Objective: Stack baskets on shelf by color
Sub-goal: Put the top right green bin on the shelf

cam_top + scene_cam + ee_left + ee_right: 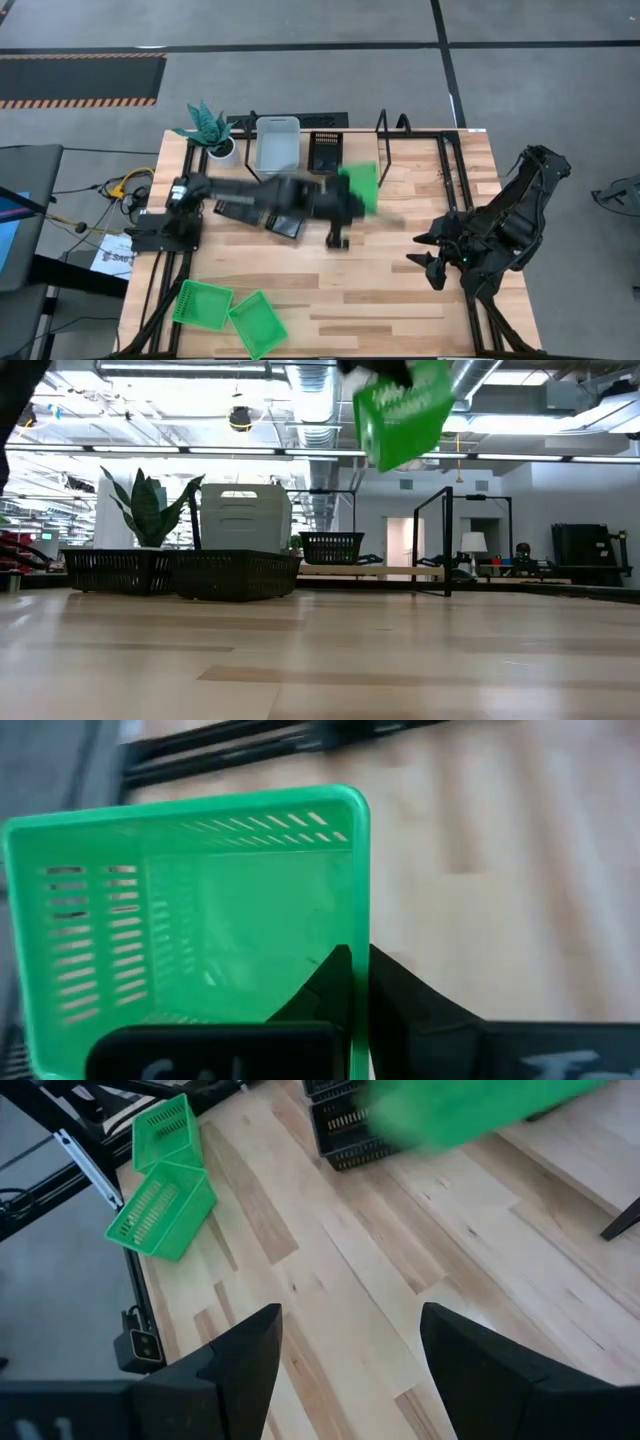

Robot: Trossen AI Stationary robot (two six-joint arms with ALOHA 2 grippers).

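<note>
**Green basket aloft in the left pincer**

From above, the left gripper (345, 205) is clamped on a green basket (360, 186) at its 1 o'clock, above mid-table and blurred.

Low down, the basket (403, 408) hangs tilted, its top cut off.

At the left wrist, fingers (335, 982) pinch its wall.

The right gripper (347, 1348) waits, spread apart.

Both arms are dark, jointed and matte; the right gripper (345, 1370) ends in broad, black, wedge-shaped fingers (240, 1365).

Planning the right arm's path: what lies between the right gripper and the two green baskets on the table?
Only bare tabletop between the right gripper and the two green baskets, as the high and right wrist views show.
</note>
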